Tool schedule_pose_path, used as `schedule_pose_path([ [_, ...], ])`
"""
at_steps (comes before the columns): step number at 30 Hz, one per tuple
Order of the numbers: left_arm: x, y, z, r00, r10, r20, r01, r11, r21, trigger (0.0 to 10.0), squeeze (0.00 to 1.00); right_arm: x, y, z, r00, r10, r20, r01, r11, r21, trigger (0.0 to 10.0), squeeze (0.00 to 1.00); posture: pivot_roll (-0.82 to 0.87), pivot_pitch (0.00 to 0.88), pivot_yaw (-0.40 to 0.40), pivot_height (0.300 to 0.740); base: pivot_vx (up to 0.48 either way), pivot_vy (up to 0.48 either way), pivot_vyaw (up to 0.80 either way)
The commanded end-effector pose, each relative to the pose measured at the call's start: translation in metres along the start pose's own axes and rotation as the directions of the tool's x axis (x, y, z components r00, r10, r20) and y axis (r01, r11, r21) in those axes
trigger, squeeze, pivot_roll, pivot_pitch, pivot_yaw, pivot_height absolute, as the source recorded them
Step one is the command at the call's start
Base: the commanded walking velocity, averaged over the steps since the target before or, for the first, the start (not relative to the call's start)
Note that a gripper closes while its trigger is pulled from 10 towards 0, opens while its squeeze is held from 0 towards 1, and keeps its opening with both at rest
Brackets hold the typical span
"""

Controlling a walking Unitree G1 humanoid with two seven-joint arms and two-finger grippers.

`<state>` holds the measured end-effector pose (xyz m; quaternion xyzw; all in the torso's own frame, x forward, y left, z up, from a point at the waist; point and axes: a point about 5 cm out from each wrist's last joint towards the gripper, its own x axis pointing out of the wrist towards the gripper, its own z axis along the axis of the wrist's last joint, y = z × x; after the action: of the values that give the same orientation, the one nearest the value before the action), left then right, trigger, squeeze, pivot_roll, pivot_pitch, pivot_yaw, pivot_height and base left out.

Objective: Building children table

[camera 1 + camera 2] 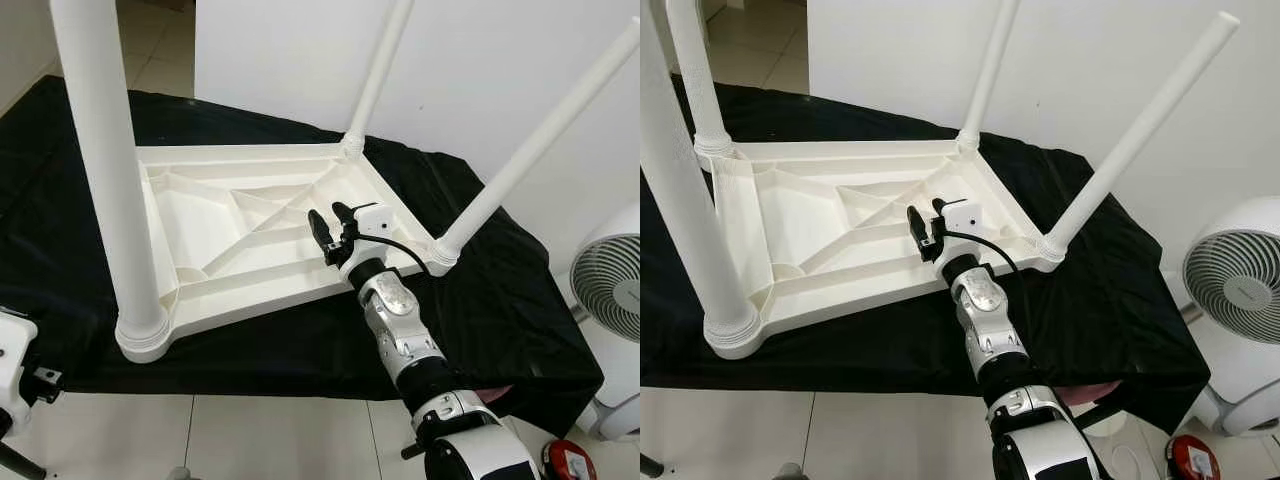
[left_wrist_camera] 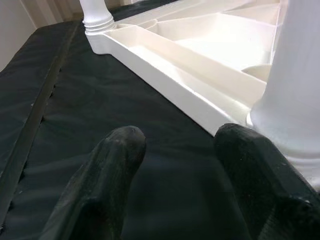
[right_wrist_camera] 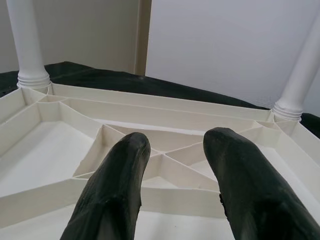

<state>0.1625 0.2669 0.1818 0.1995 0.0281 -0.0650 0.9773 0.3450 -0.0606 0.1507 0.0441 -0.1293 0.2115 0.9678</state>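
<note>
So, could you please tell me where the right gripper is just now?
The right gripper, fingers open, hovers over the upturned white table, above its ribbed underside near the right-hand rim, between the two right legs.

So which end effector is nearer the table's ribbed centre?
Right. The right end effector hovers open over the upturned table, near its centre ribs; the left end effector sits outside a corner leg, over black cloth.
</note>
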Motion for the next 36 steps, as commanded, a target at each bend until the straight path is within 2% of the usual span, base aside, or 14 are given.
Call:
schedule_pose_path([
  [1, 0.005, -0.001, 0.001, 0.998, 0.057, 0.014, -0.057, 0.998, -0.005, 10.0, 0.00, -0.004, -0.009, -0.003, 0.999, -0.037, -0.005, 0.037, 0.999, 0.000, 10.0, 0.00, 0.34, 0.000, -0.176, 0.740, 0.000, 0.000, 0.00],
  [7, 0.024, -0.014, 0.009, 0.991, 0.097, 0.087, -0.092, 0.994, -0.052, 10.0, 0.00, -0.004, -0.010, -0.001, 0.999, -0.047, 0.003, 0.047, 0.999, -0.004, 10.0, 0.00, 0.31, 0.000, -0.170, 0.740, 0.000, 0.000, 0.00],
  [9, 0.037, -0.033, 0.014, 0.990, 0.064, 0.129, -0.049, 0.993, -0.111, 10.0, 0.00, -0.004, -0.011, 0.000, 0.998, -0.055, 0.010, 0.055, 0.998, -0.007, 10.0, 0.00, 0.30, 0.000, -0.165, 0.740, 0.000, 0.000, 0.00],
  [15, 0.048, -0.055, 0.017, 0.987, -0.002, 0.158, 0.028, 0.986, -0.166, 10.0, 0.00, -0.005, -0.014, 0.001, 0.998, -0.065, 0.014, 0.065, 0.998, -0.012, 10.0, 0.00, 0.29, 0.000, -0.160, 0.740, 0.000, 0.000, 0.00],
  [18, 0.056, -0.076, 0.017, 0.980, -0.097, 0.174, 0.131, 0.972, -0.196, 10.0, 0.00, -0.007, -0.015, 0.001, 0.997, -0.075, 0.016, 0.075, 0.997, -0.021, 10.0, 0.00, 0.26, 0.000, -0.147, 0.740, 0.000, 0.000, 0.00],
  [21, 0.057, -0.081, 0.018, 0.976, -0.119, 0.180, 0.154, 0.968, -0.198, 10.0, 0.00, -0.007, -0.016, 0.001, 0.997, -0.078, 0.017, 0.079, 0.997, -0.023, 10.0, 0.00, 0.25, 0.000, -0.145, 0.740, 0.000, 0.000, 0.00],
  [23, 0.063, -0.095, 0.021, 0.962, -0.184, 0.202, 0.226, 0.951, -0.211, 10.0, 0.00, -0.009, -0.018, 0.001, 0.996, -0.091, 0.019, 0.091, 0.995, -0.032, 10.0, 0.00, 0.23, 0.000, -0.132, 0.740, 0.000, 0.000, 0.00],
  [25, 0.063, -0.095, 0.021, 0.962, -0.184, 0.202, 0.226, 0.951, -0.211, 10.0, 0.00, -0.009, -0.018, 0.001, 0.996, -0.091, 0.019, 0.091, 0.995, -0.032, 10.0, 0.00, 0.23, 0.000, -0.132, 0.740, 0.000, 0.000, 0.00],
  [28, 0.071, -0.119, 0.029, 0.927, -0.291, 0.238, 0.342, 0.916, -0.212, 10.0, 0.00, -0.014, -0.024, 0.002, 0.993, -0.117, 0.024, 0.118, 0.992, -0.049, 10.0, 0.00, 0.19, 0.000, -0.111, 0.740, 0.000, 0.000, 0.00],
  [29, 0.073, -0.128, 0.034, 0.901, -0.346, 0.261, 0.403, 0.890, -0.211, 10.0, 0.00, -0.016, -0.027, 0.002, 0.991, -0.132, 0.026, 0.134, 0.990, -0.054, 10.0, 0.00, 0.17, 0.000, -0.102, 0.740, 0.000, 0.000, 0.00],
  [32, 0.073, -0.128, 0.034, 0.901, -0.346, 0.261, 0.403, 0.890, -0.211, 10.0, 0.00, -0.016, -0.027, 0.002, 0.991, -0.132, 0.026, 0.134, 0.990, -0.054, 10.0, 0.00, 0.17, 0.000, -0.102, 0.740, 0.000, 0.000, 0.00],
  [33, 0.077, -0.151, 0.047, 0.827, -0.463, 0.318, 0.535, 0.823, -0.193, 10.0, 0.00, -0.020, -0.034, 0.003, 0.986, -0.166, 0.030, 0.168, 0.983, -0.070, 10.0, 0.00, 0.13, 0.000, -0.078, 0.740, 0.000, 0.000, 0.00],
  [34, 0.077, -0.151, 0.047, 0.827, -0.463, 0.318, 0.535, 0.823, -0.193, 10.0, 0.00, -0.020, -0.034, 0.003, 0.986, -0.166, 0.030, 0.168, 0.983, -0.070, 10.0, 0.00, 0.13, 0.000, -0.078, 0.740, 0.000, 0.000, 0.00],
  [36, 0.079, -0.163, 0.054, 0.779, -0.522, 0.349, 0.601, 0.779, -0.178, 10.0, 0.00, -0.023, -0.038, 0.004, 0.982, -0.185, 0.032, 0.188, 0.979, -0.081, 10.0, 0.00, 0.11, 0.000, -0.071, 0.740, 0.000, 0.000, 0.00],
])
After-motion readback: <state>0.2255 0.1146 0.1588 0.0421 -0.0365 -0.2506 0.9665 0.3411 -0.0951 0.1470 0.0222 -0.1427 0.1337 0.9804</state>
